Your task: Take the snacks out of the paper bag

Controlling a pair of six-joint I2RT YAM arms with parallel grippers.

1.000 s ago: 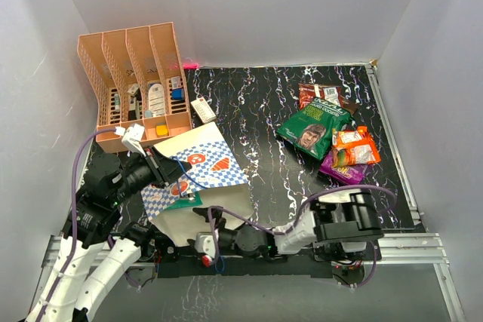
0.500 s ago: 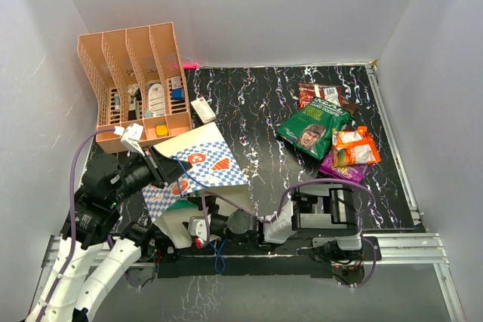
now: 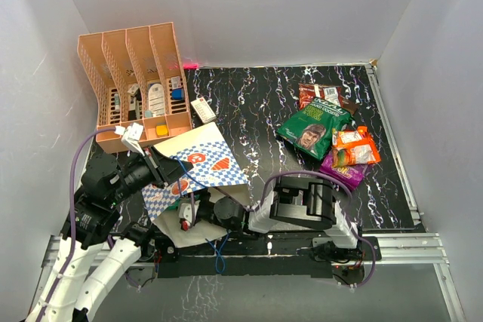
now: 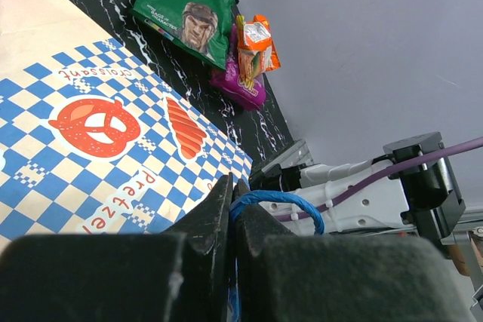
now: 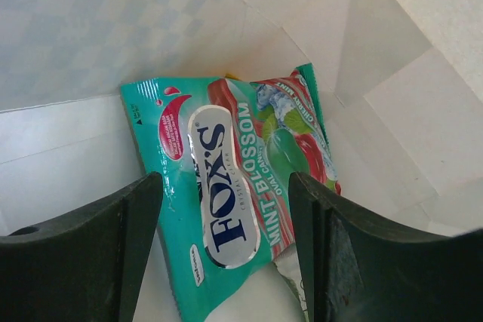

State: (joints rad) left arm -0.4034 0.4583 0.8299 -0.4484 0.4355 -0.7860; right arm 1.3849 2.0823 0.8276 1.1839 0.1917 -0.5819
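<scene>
The checked paper bag (image 3: 205, 160) lies on its side at the left, mouth toward the arms. My left gripper (image 3: 161, 170) is shut on its blue cord handle (image 4: 290, 203) and holds the mouth up; in the left wrist view the jaws (image 4: 232, 186) meet on the cord. My right arm (image 3: 223, 216) reaches into the bag, its fingers hidden there. In the right wrist view the right gripper (image 5: 225, 182) is open, its fingers on either side of a teal snack packet (image 5: 226, 209) on the white inside. Green (image 3: 313, 127), dark red (image 3: 315, 93), orange (image 3: 355, 146) and purple (image 3: 343, 170) packets lie at the right.
A salmon-pink file organiser (image 3: 136, 73) with small office items stands at the back left, close behind the bag. A small white card (image 3: 202, 108) lies beside it. Grey walls close in the black marbled table (image 3: 256, 111) on three sides.
My right arm has pushed its gripper further into the bag's mouth. The left gripper has kept hold of the handle without moving.
</scene>
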